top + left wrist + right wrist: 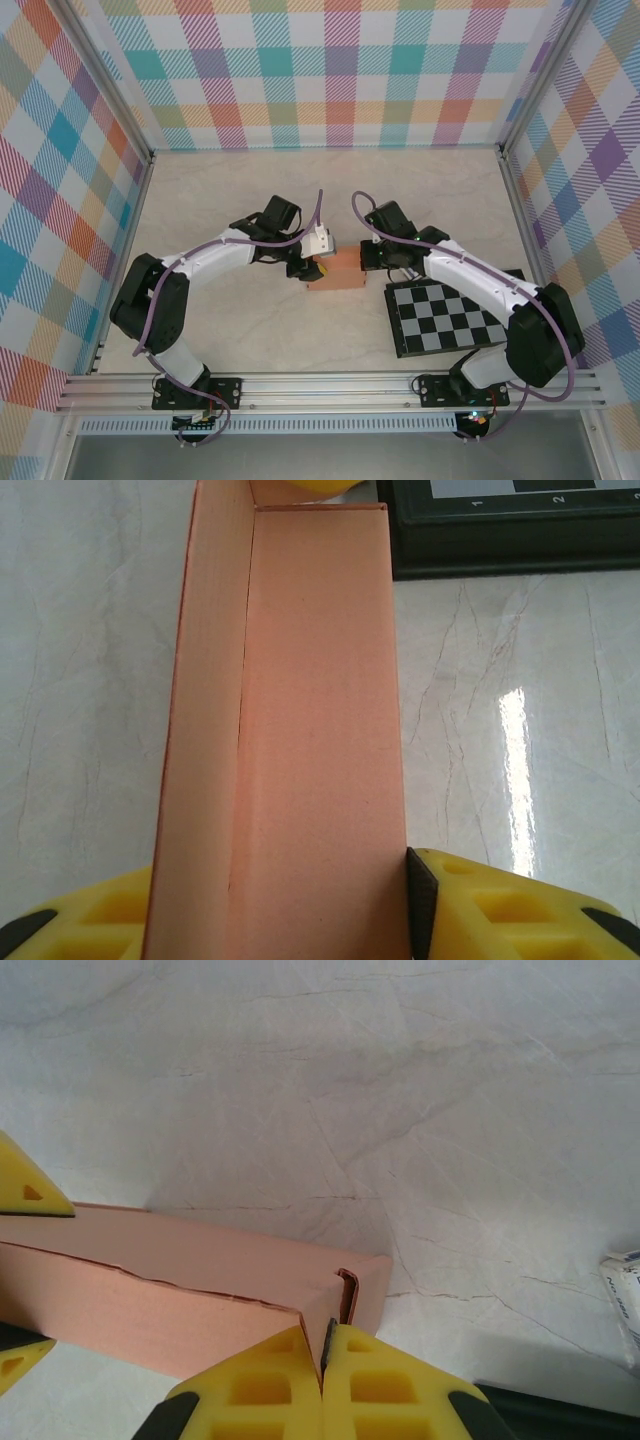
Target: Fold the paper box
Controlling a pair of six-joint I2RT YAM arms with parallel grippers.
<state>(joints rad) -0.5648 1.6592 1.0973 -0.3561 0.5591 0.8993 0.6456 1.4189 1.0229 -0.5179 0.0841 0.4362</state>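
The paper box (338,271) is a salmon-orange long rectangular box held above the table between the two arms. In the left wrist view the paper box (310,730) runs away from the camera. My left gripper (280,915) holds it across its width, with a black pad against its right side. My left gripper (311,268) is at the box's left end. My right gripper (367,262) is at the right end. Its yellow fingers (400,1390) are shut together, pinching the end flap of the paper box (200,1260). My right gripper (322,1365) hides the flap's lower part.
A black-and-white checkered board (445,315) lies right of the box, under the right arm; its near edge (510,540) sits just beyond the box's far end. Aluminium rails and checked walls enclose the marbled table (330,190). A white labelled item (625,1295) shows at the right edge.
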